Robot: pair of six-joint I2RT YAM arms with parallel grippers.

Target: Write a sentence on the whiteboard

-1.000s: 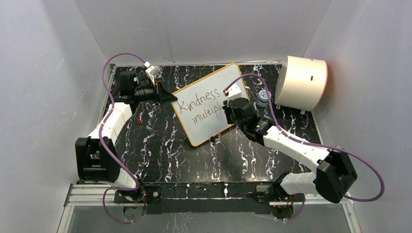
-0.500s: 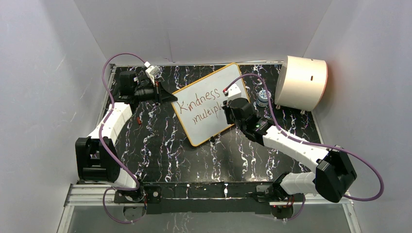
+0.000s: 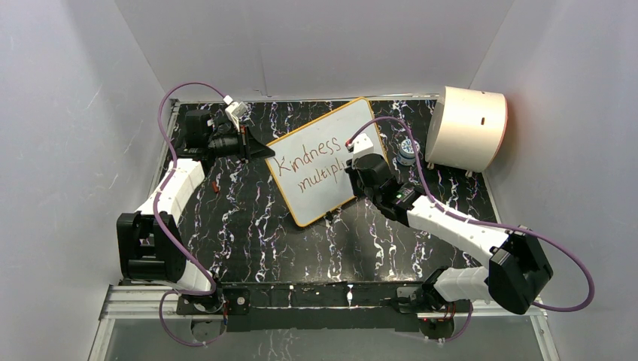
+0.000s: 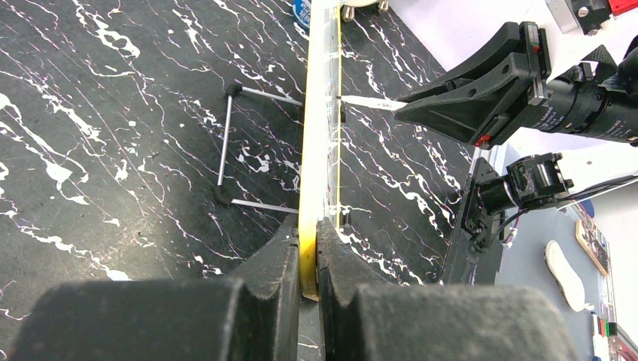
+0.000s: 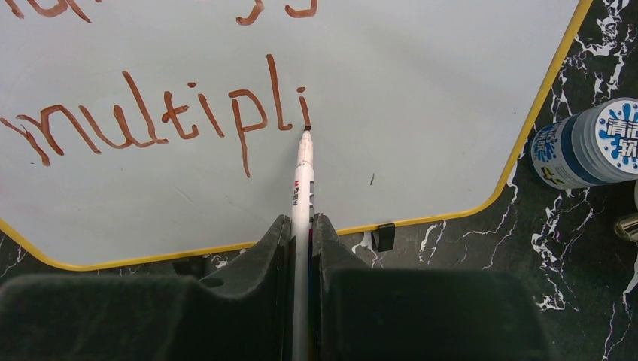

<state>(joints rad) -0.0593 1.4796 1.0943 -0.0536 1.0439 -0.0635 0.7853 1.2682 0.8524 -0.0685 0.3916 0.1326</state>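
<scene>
- Left pincer (image 4: 308, 235): clamped on the thin orange-yellow rim of the flat, white, rounded-corner whiteboard (image 3: 335, 131), at its left corner.
- The board sits mid-worktop toward the far edge, skewed. It is propped on a thin wire stand (image 4: 224, 143), so its face is tilted rather than flat.
- Dark red handwritten sentence (image 5: 177, 120): two slanted lines, "Kindness" above and "multipli" below. The last letters are not yet written.
- Slim white marker (image 5: 303, 177): tip touching the board just after the final "i".
- Right pincer (image 5: 301, 226): clamped on the marker's barrel.
- Handling, as a judgement: the board looks light, stiff and glossy, and is likely to slide or rock on its stand under pen pressure. A hold on the rim suits it. Keep off the face, since wet ink would smear.
- Right of the board: a blue-labelled bottle (image 5: 590, 143) just beside the rim, and a cream half-cylinder drum (image 3: 470, 128) at the far right corner.
- Surface: black marbled mat (image 3: 248, 226), white-veined and level.
- Room: plain grey walls (image 3: 301, 45) on three sides.
</scene>
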